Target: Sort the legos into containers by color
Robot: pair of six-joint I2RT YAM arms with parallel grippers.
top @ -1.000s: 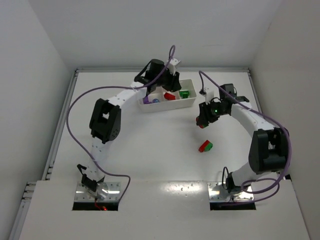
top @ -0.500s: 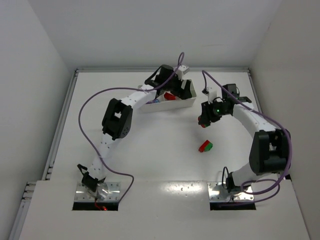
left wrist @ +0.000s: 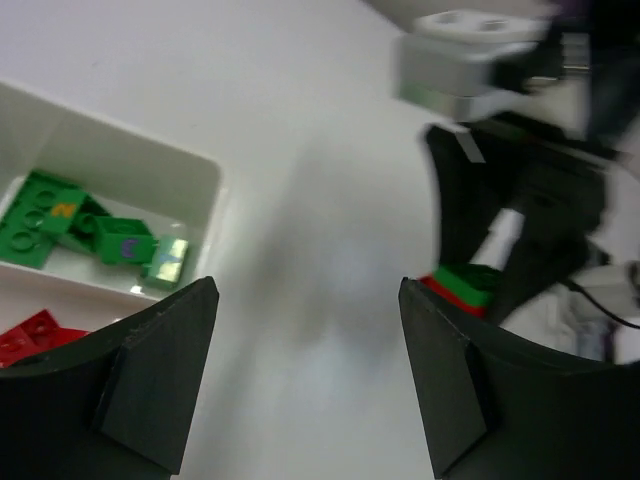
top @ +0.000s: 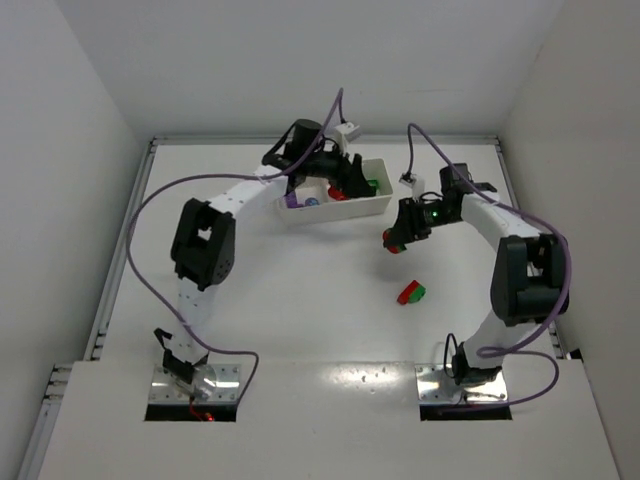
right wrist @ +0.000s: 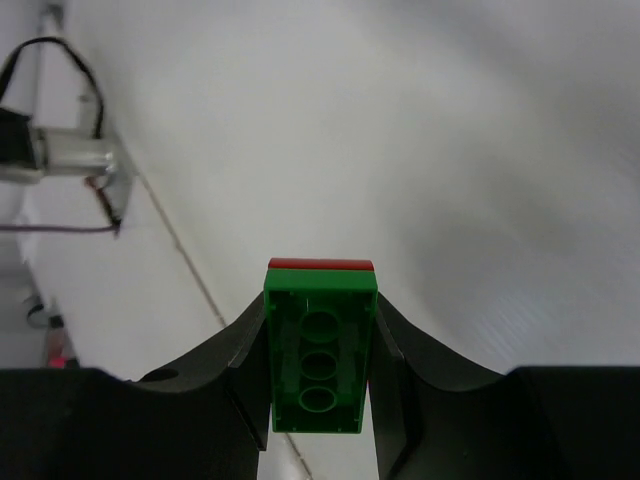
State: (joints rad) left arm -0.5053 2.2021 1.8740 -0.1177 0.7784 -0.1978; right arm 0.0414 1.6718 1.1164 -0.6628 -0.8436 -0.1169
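The green-and-red stack (right wrist: 320,365) sits pinched in my right claw (top: 397,238), which is closed on its two long sides. In the right wrist view its long axis runs straight out along the fingers. The green brick faces the camera and only a strip of red shows behind it.

From overhead the stack hangs over the bare table (top: 300,300), clear of the white tray (top: 375,208). The tray lies up and to the left of it, with the green compartment (left wrist: 200,175) at the near end. That compartment already holds loose green legos (left wrist: 70,225).

My left claw (left wrist: 305,295) hovers over that end of the tray, jaws spread wide with nothing between them. It is the only free claw and sits close to the stack. In its own view the stack lies right of the gap, beside the right finger rather than between the two.

I judge the two colours must come apart first, so the left claw needs to shift that way before it can grip the red layer. A second red-and-green stack (top: 411,292) lies on the table, nearer the right arm.
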